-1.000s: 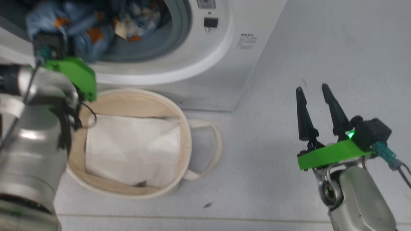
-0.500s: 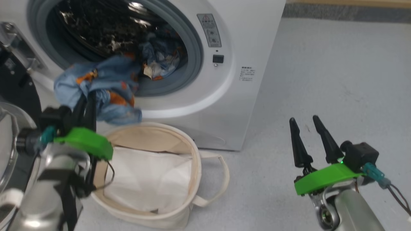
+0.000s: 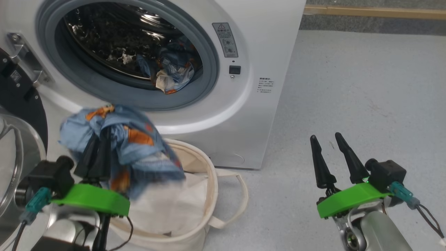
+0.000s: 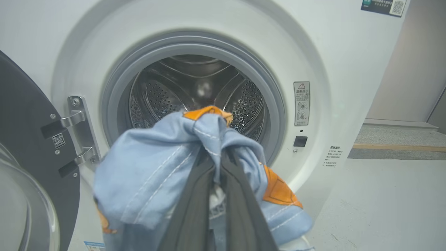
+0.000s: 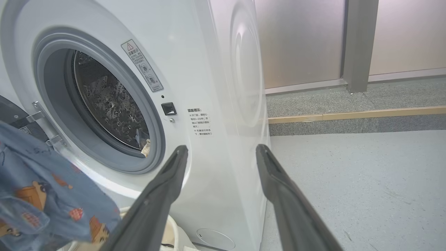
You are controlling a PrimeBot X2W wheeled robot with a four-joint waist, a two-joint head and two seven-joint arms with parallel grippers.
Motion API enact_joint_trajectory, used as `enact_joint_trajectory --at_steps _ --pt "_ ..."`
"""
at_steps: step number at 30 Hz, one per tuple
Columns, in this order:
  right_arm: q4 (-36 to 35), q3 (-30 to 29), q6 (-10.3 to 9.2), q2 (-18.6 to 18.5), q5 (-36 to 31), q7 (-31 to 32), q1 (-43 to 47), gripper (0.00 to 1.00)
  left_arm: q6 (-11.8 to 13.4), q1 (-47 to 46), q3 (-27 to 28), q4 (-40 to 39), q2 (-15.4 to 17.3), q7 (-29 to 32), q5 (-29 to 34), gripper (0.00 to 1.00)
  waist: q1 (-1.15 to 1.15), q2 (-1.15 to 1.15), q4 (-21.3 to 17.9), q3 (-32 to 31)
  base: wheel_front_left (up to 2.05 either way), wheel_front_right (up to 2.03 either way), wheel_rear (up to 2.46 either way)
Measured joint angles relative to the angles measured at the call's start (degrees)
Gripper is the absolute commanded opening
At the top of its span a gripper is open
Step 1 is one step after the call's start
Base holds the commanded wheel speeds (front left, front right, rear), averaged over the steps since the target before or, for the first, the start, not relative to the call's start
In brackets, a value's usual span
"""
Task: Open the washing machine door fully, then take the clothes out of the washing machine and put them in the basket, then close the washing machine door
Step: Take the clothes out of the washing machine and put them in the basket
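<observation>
Starting at the left, we find the door (image 3: 24,108) swung wide on its hinge, so the first step looks done. Our left gripper (image 3: 99,155) is clamped tight on a bundle of blue printed clothes (image 3: 139,139), held in the air over the left side of the basket (image 3: 213,174). The basket stands on the floor against the washing machine (image 3: 271,52), with a white sheet (image 3: 174,205) inside. A second heap (image 3: 172,71) lies in the drum. Our right gripper (image 3: 325,136) hangs empty over the floor, fingers spread. We judge three steps remain: drop this bundle, fetch the rest, shut the door.
</observation>
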Motion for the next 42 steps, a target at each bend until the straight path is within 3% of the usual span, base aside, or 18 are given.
enact_joint_trajectory --at_steps 4,17,30,36,42 --pt "0.0 0.0 0.0 0.0 0.0 0.0 -0.1 1.0 0.0 1.6 0.1 -0.1 0.3 0.6 -2.0 0.0 0.0 0.0 -0.1 0.6 0.0 0.0 0.0" --pt "-1.4 -0.5 0.0 0.0 -0.2 0.0 -0.9 1.0 -5.9 -0.7 -1.0 15.0 -2.6 -1.6 -5.4 0.0 0.0 0.0 -1.7 4.7 0.0 0.0 0.0" --pt "-3.3 -1.5 0.0 0.0 -1.3 0.0 -2.9 1.0 -19.5 -13.2 -2.0 48.0 -9.7 -5.6 -9.9 0.0 0.0 0.0 -3.2 9.6 0.0 0.0 0.0" --pt "-5.2 -1.9 0.0 0.0 -2.3 0.0 -4.5 1.0 -22.6 -20.6 -1.1 61.8 -12.0 -6.5 -9.9 0.0 0.0 0.0 -4.2 13.2 0.0 0.0 0.0" --pt "-7.5 -3.0 0.0 0.1 -3.2 0.0 -5.9 1.0 -23.7 -25.7 0.0 71.4 -13.0 -6.6 -11.6 0.0 0.0 0.0 -5.3 17.8 0.0 0.0 0.0"
